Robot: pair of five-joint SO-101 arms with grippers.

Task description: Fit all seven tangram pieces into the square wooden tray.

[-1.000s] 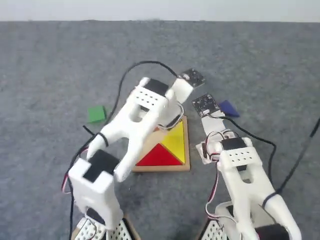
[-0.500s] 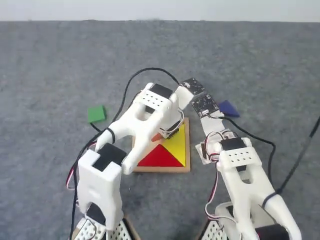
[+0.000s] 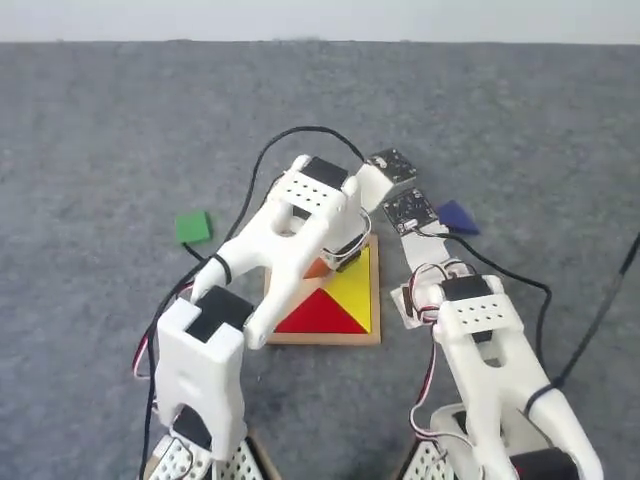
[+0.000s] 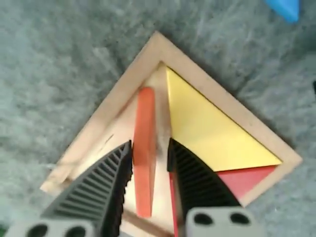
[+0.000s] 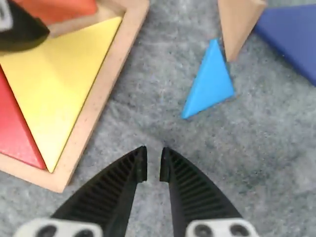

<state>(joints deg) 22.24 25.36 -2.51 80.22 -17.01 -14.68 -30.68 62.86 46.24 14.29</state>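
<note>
— Over the tray, left gripper: status?
— Part open around orange piece, loose on edge, standing in the bare section between tray wall and yellow triangle.
— Right gripper?
— Almost shut, holding nothing, above grey felt just outside the tray, near light blue triangle.
— Recommendation?
— Tip orange piece flat, square its long edge to the tray wall, leave it only once seated; avoid wedging against yellow triangle
</note>
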